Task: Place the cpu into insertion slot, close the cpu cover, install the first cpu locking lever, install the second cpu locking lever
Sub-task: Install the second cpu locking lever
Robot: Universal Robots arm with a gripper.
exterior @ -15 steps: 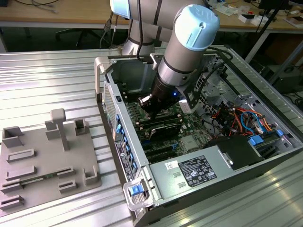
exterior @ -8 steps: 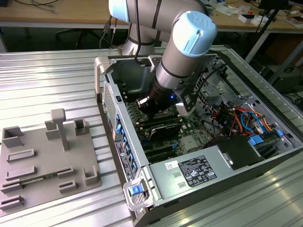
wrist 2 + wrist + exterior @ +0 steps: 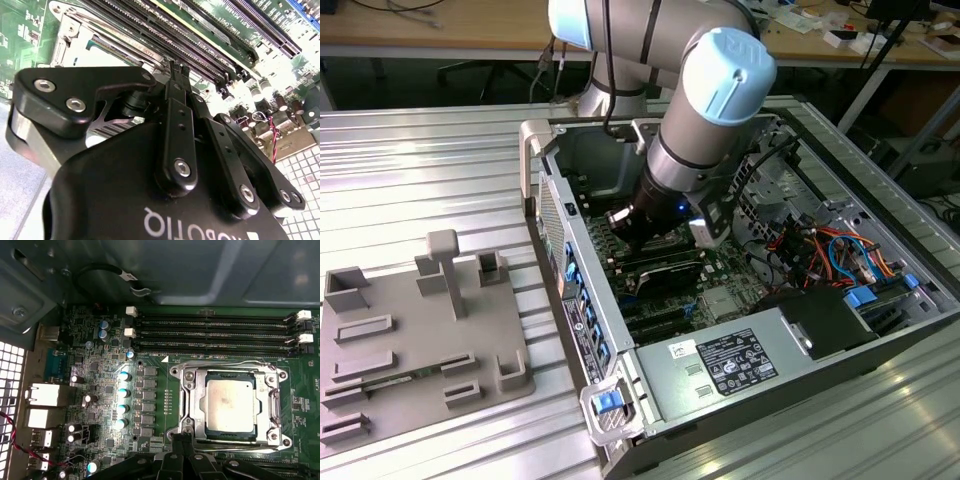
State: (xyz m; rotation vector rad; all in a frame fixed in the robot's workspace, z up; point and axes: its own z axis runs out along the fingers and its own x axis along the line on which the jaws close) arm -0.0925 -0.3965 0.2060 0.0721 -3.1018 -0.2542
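From the exterior view, the arm reaches down into the open computer case (image 3: 840,330), its wrist low over the motherboard (image 3: 665,265).

In the second wrist view, the gripper (image 3: 176,70) has its slim fingers (image 3: 179,125) pressed together at the tips with nothing between them, just above the socket's metal edge.

In the first wrist view, the cpu (image 3: 231,406) sits seated in its slot with the cpu cover (image 3: 227,405) folded down flat around it. The fingertips touch or nearly touch the frame's near edge. I'd worry that a push slightly off-line could slip off the thin lever wire and scrape the board's small parts nearby.
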